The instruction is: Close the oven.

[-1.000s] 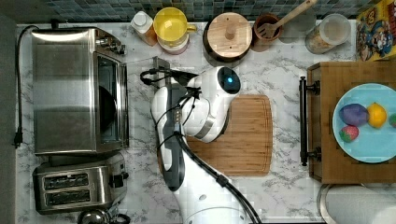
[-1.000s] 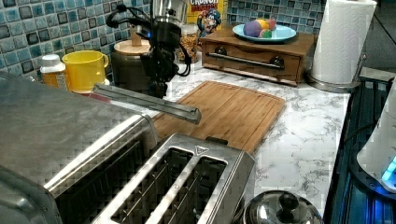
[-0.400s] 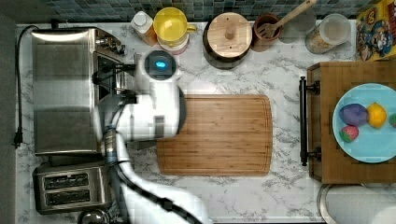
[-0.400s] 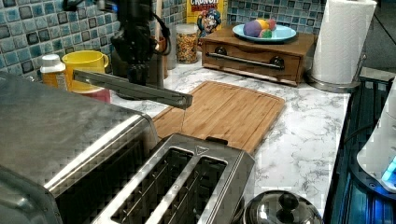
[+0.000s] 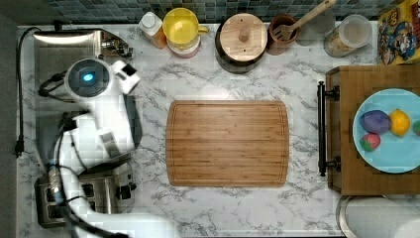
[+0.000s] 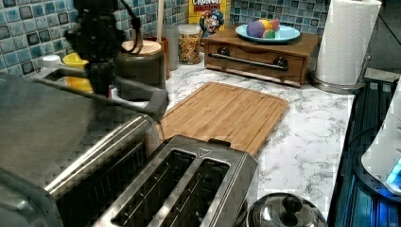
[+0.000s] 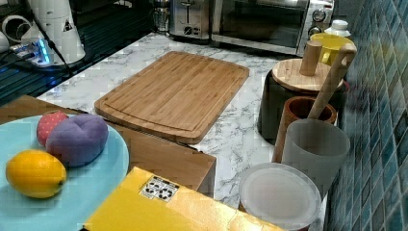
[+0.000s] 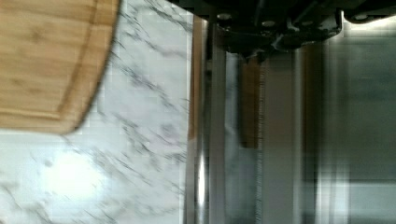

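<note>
Since a second ago the arm has swung from over the cutting board (image 5: 227, 143) to above the oven (image 6: 56, 123) beside it, gripper (image 6: 101, 78) at the raised door's bar handle (image 6: 101, 92), finger state cannot tell; door looks nearly shut, closing almost complete.

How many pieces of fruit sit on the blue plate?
4: a purple one, a yellow lemon, a small red one and a green one, clustered together on the blue plate. More may be hidden.
</note>
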Motion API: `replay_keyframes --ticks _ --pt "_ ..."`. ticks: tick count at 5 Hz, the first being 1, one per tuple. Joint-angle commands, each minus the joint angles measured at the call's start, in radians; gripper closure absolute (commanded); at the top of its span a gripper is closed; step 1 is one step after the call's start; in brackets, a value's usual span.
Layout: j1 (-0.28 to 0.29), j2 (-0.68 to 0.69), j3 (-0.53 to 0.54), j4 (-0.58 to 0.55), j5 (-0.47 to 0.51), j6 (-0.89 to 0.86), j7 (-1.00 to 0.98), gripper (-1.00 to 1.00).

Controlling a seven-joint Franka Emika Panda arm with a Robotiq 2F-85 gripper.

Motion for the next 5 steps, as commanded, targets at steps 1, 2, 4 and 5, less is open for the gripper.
replay_keyframes --ticks 1,2,4,5 --pt "0.121 -0.010 -0.048 0.149 -0.287 -0.046 0.359 1.00" --pt "0.132 -0.035 -0.049 0.155 -0.326 -0.049 0.421 1.00" --pt "0.129 -0.152 -0.017 0.109 -0.299 -0.039 0.425 1.00" --pt "0.158 -0.181 -0.033 0.099 -0.327 -0.052 0.498 1.00"
